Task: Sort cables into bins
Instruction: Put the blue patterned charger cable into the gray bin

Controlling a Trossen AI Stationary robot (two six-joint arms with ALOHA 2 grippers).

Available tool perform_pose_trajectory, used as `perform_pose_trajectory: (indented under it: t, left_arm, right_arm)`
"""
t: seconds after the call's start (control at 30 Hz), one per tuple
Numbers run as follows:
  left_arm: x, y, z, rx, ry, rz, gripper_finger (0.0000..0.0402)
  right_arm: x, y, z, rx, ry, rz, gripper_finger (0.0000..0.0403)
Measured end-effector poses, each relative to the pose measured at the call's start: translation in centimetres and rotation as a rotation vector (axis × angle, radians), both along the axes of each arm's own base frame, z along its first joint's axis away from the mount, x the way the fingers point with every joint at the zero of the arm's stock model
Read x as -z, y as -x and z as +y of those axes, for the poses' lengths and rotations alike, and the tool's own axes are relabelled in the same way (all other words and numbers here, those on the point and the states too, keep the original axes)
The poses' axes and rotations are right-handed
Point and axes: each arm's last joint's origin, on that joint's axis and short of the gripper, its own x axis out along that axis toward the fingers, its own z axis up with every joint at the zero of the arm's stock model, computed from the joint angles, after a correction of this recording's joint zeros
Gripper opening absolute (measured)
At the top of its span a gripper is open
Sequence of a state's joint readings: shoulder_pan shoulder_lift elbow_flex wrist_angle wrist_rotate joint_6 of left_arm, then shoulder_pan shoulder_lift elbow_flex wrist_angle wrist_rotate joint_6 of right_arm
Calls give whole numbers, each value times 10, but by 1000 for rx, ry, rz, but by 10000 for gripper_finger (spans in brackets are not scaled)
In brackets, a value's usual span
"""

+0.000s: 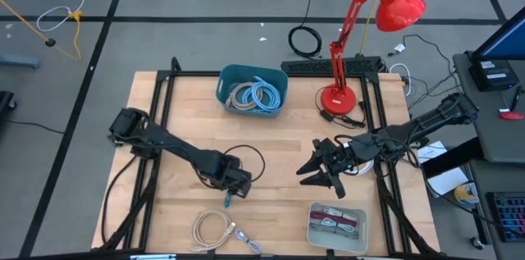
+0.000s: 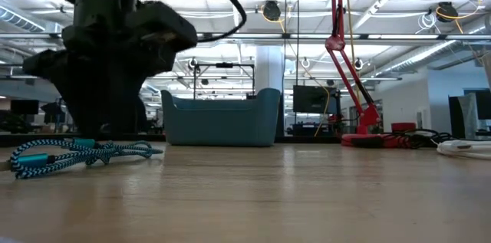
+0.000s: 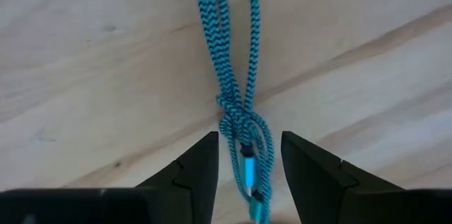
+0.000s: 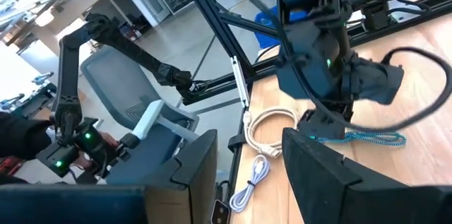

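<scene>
Left wrist view had the left gripper (image 3: 247, 171) pointed down at the table (image 3: 85, 54), fingers apart and straddling the knotted end of the teal braided cable (image 3: 236, 75). Cable lay flat on the wood and ran straight out ahead of the fingers; no clamp on it that I could see. High view: beige cable coil (image 1: 215, 230) sat on the table just past that gripper toward the front edge. Right gripper (image 1: 320, 171) hovered mid-table with fingers spread, nothing between them. Pale grey tray (image 1: 337, 228) with maroon and grey pieces was just in front of it. Dark teal tub (image 1: 252, 89), holding light blue and beige coils, stood well behind both grippers.
</scene>
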State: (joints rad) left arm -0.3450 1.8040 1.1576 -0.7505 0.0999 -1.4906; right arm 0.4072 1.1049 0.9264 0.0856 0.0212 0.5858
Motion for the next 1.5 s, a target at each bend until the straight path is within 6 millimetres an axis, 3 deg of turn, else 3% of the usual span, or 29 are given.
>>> perform_pose_trajectory:
  t: [0.2,0.33,0.43,0.6,0.77,0.93,1.3,1.4,1.5]
  left_arm:
    - [20,-5,-3,28,20,51,154]
    - [22,-7,-3,31,27,46,148]
    - [21,-8,-1,20,14,30,116]
    - [19,-13,4,11,0,-19,25]
    - [14,-25,5,-2,12,-152,28]
    - [-20,-35,8,-67,-70,-428,15]
    - [-137,-26,24,-144,-319,-1113,22]
    - [-158,-25,24,-127,-352,-1264,14]
    - [-165,-26,24,-126,-354,-1334,14]
  right_arm:
    - [0,0,0,0,0,0,150]
    - [0,0,0,0,-2,1,150]
    - [0,0,0,1,-3,2,150]
    - [0,0,0,6,-25,11,150]
    - [0,0,0,12,-54,23,150]
    - [1,0,0,16,-69,40,150]
    - [3,-2,-2,86,-123,34,151]
    - [9,-7,-8,111,-192,-10,154]
    - [14,-11,-13,132,-284,-94,162]
